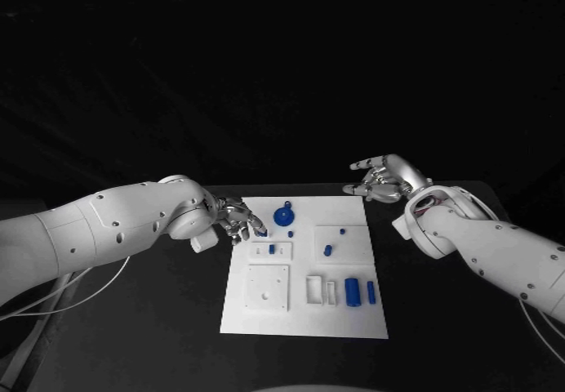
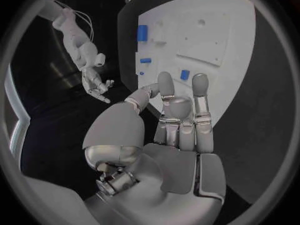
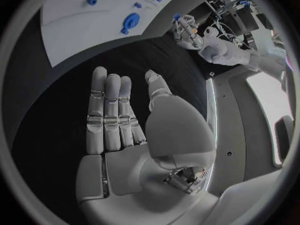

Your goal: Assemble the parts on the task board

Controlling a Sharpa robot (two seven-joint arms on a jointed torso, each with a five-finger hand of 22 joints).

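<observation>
my left hand (image 1: 236, 222) is at the left edge of the task board (image 1: 353, 318), over its far part, with the fingers curled in and nothing in them. the round blue part (image 1: 284, 216) lies just beside it, toward the middle of the board, so this hand is the nearer one. my right hand (image 1: 385, 179) is beyond the board's far right corner, over the black worktop (image 1: 436, 327), spread and also empty. the longer blue parts (image 1: 352, 291) lie near me, lengthwise along the board.

Left hand (image 2: 178, 120) empty, fingers curled in, over the edge of the white task board (image 2: 231, 40); small blue parts (image 2: 142, 32) on it.
</observation>
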